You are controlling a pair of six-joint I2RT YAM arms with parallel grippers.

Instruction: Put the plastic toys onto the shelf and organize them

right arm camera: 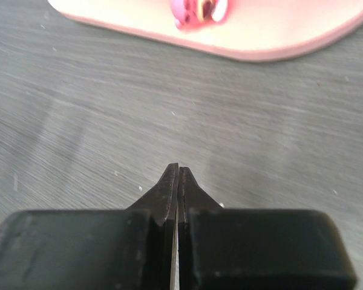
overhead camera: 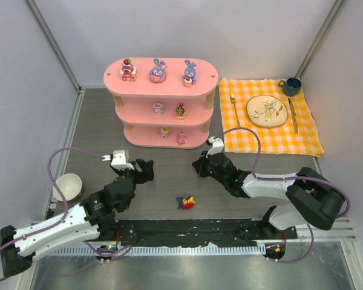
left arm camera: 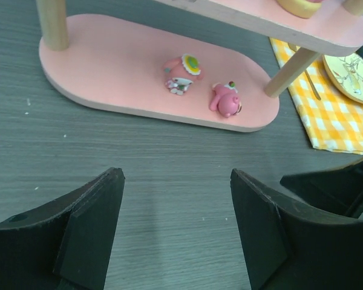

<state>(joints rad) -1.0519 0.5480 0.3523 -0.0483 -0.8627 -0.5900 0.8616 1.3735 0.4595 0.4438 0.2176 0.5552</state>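
Note:
The pink three-tier shelf [overhead camera: 202, 92] stands at the back centre. Its top board holds a pink bear [overhead camera: 127, 69] and two blue-purple bunnies [overhead camera: 158, 71] [overhead camera: 189, 72]. The middle board holds two small toys [overhead camera: 158, 107] [overhead camera: 179, 110]. The bottom board [left arm camera: 109, 66] holds two pink toys [left arm camera: 183, 74] [left arm camera: 225, 99]. A red-yellow-purple toy [overhead camera: 186, 202] lies on the table between the arms. My left gripper [overhead camera: 144, 171] is open and empty, facing the shelf [left arm camera: 176, 205]. My right gripper [overhead camera: 201, 165] is shut and empty, near the shelf's lowest board [right arm camera: 179, 170].
A white bowl [overhead camera: 67, 186] sits at the left. An orange checked cloth [overhead camera: 248, 133] at the right carries a plate [overhead camera: 267, 111], fork [overhead camera: 234, 107], knife [overhead camera: 293, 115] and dark cup [overhead camera: 290, 86]. Grey walls enclose the table.

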